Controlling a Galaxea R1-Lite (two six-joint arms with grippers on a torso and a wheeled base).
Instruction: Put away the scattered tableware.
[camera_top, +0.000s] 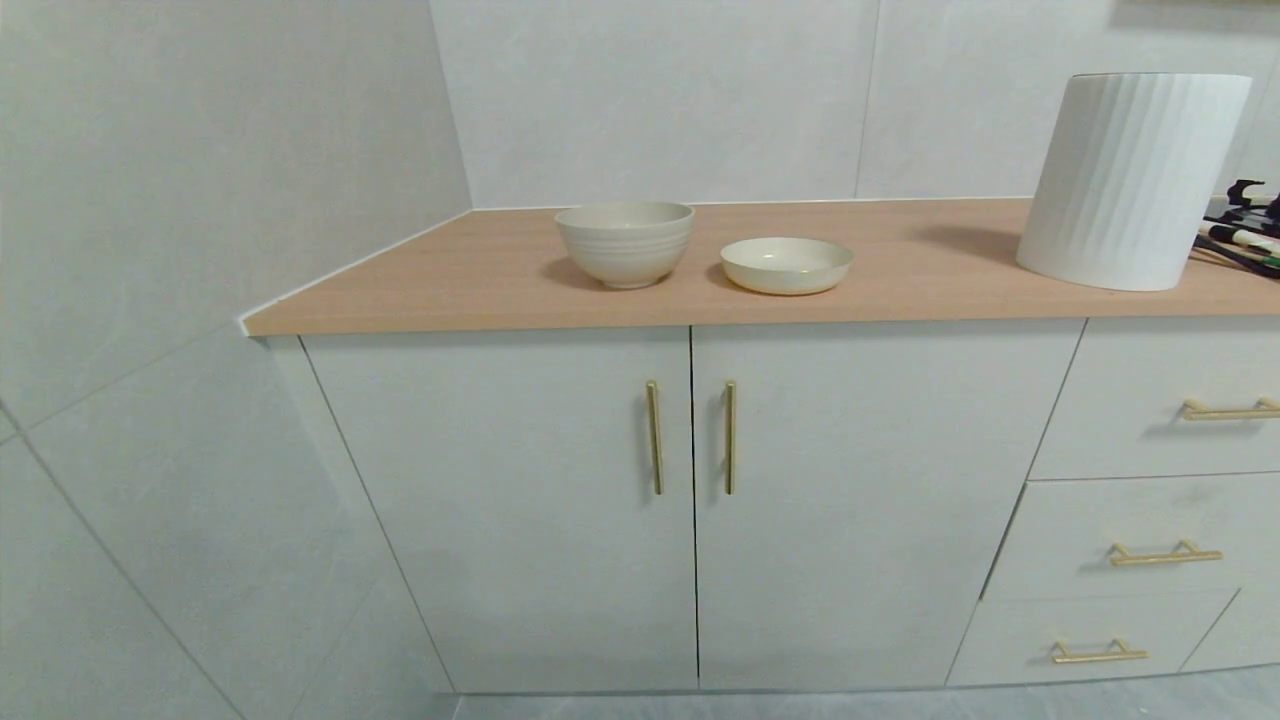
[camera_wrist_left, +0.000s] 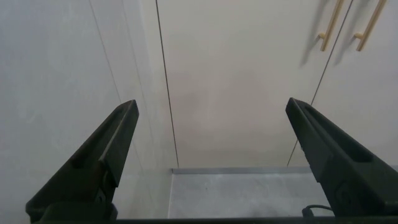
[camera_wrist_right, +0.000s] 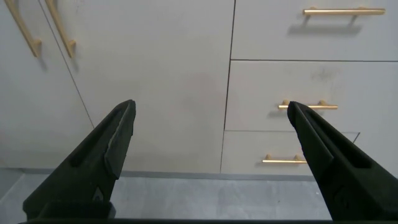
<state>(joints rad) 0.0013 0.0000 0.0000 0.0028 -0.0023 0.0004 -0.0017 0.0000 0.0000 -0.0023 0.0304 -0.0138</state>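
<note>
Two dishes, a bowl (camera_top: 624, 243) and a shallow plate (camera_top: 786, 265), are sitting side by side on the wooden surface (camera_top: 450, 280) by tiled walls (camera_top: 650, 100); the left end effector (camera_wrist_left: 210, 104) and right end effector (camera_wrist_right: 210, 104) are gaping wide, gripping nothing.

The countertop (camera_top: 450, 280) looks matt wood, bowl (camera_top: 624, 243) and dish (camera_top: 786, 265) smooth and glazed, door handles (camera_top: 654, 437) golden metal.

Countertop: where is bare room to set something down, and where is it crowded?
Bare wood lies on the countertop between the side wall and the deep bowl, and between the shallow dish and the ribbed container. The bowl-to-dish gap is narrow. Crowded at the far right, where utensils lie beside the container.
</note>
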